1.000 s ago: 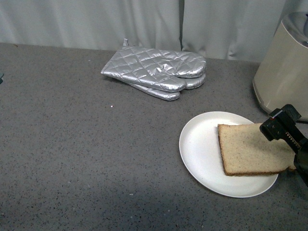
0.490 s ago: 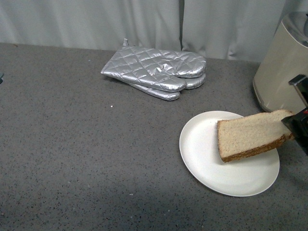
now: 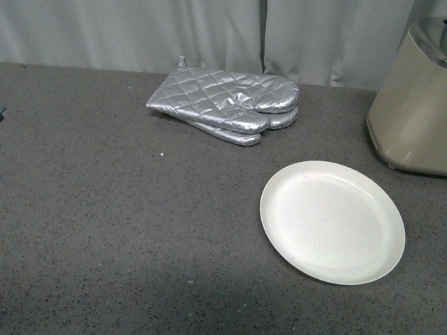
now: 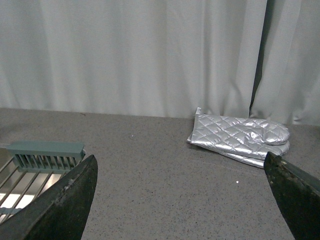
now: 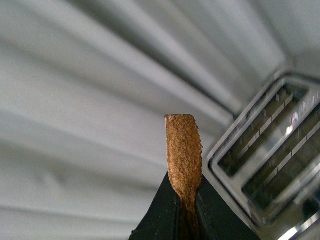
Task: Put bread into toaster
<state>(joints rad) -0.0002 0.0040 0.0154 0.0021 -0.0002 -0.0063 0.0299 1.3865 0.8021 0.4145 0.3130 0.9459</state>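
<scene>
In the right wrist view the bread (image 5: 183,150) shows edge-on, its brown crust pinched between the two black fingers of my right gripper (image 5: 186,210), which is shut on it. Beside the slice lies the toaster's (image 5: 270,150) chrome top with its dark slots, seen from above. The front view holds only the beige side of the toaster (image 3: 412,105) at the right edge; neither the bread nor either arm appears there. My left gripper (image 4: 185,200) is open, its dark fingers (image 4: 65,205) spread wide over bare grey counter.
An empty white plate (image 3: 332,220) sits on the grey counter near the toaster. Silver quilted oven mitts (image 3: 227,103) lie at the back by the curtain. A green-topped wire rack (image 4: 40,160) stands on one side in the left wrist view.
My right gripper has lifted the bread off the plate and carried it up and right, out of the front view. The plate is now bare.
</scene>
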